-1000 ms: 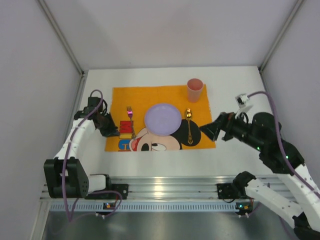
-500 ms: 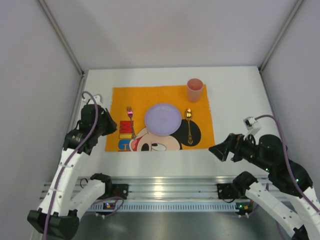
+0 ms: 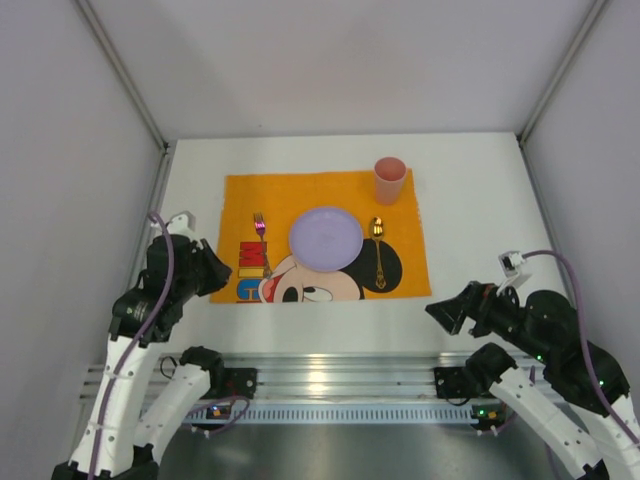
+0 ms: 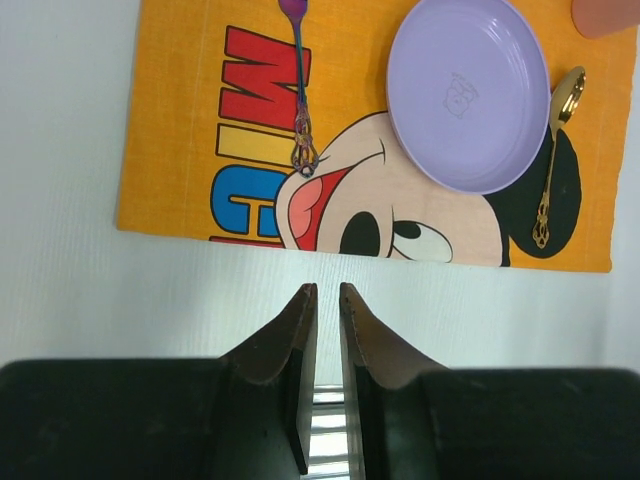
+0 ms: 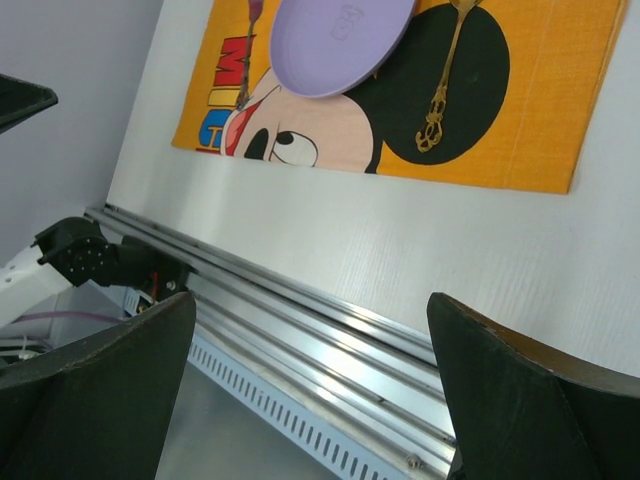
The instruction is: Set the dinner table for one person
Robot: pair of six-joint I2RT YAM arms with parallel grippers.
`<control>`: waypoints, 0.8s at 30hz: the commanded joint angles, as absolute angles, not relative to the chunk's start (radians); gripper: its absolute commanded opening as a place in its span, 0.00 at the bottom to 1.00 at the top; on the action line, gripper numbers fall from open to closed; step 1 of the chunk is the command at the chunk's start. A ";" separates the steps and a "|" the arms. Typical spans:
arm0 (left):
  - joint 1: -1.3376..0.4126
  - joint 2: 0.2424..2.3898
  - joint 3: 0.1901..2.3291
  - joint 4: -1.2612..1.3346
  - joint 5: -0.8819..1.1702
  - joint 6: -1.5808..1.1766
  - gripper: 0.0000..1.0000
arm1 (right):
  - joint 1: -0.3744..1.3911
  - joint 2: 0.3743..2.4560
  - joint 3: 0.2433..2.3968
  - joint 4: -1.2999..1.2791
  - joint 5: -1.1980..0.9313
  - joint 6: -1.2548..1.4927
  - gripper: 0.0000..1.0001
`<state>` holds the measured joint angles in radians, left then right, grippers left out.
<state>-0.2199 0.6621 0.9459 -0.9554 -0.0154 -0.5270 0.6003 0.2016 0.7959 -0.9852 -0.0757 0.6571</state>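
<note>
Just off the near left corner of the orange placemat (image 3: 240, 195), the left jaws hang over the bare white bench (image 3: 480, 190). They are barely parted: we see only a thin slit between the dark fingers (image 4: 296, 360), and nothing is gripped.

The bench is the wide white surface beneath the placemat, and it reaches past the placemat on every side. The placemat lies flat on it, showing a Mickey Mouse face.

On the left part of the placemat lies a purple fork (image 3: 260, 240). At the placemat's middle sits a lilac plate (image 3: 325, 237), and just right of it lies a gold spoon (image 3: 378, 250). A pink cup (image 3: 389, 180) stands upright at the placemat's far right corner.

Off the placemat's near right corner, the right jaws are spread wide and released, with the fingers (image 5: 520, 400) well apart and nothing between them.
</note>
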 commanded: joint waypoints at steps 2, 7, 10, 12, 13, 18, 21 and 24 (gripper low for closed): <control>-0.224 0.631 0.945 -1.009 -0.006 -0.548 0.20 | 0.609 0.184 0.799 -0.977 -0.089 0.666 1.00; -0.224 0.611 0.939 -1.015 -0.015 -0.558 0.20 | 0.607 0.176 0.804 -0.988 -0.103 0.666 1.00; -0.224 0.604 0.931 -1.017 -0.011 -0.564 0.20 | 0.607 0.170 0.807 -0.988 -0.104 0.664 1.00; -0.224 0.601 0.928 -1.016 -0.014 -0.566 0.20 | 0.607 0.167 0.811 -0.986 -0.104 0.661 1.00; -0.224 0.601 0.927 -1.014 -0.015 -0.565 0.20 | 0.606 0.163 0.815 -0.985 -0.104 0.663 1.00; -0.224 0.603 0.920 -1.008 -0.023 -0.566 0.20 | 0.607 0.147 0.822 -0.988 -0.083 0.667 1.00; -0.224 0.600 0.914 -0.999 -0.026 -0.571 0.20 | 0.609 0.129 0.828 -0.986 -0.065 0.676 1.00; -0.224 0.600 0.911 -0.989 -0.031 -0.568 0.20 | 0.607 0.110 0.828 -0.989 -0.045 0.692 1.00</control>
<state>-0.2199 0.6106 0.9211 -1.0039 -0.0193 -0.5560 0.6003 0.1341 0.7929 -0.9932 -0.0742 0.6697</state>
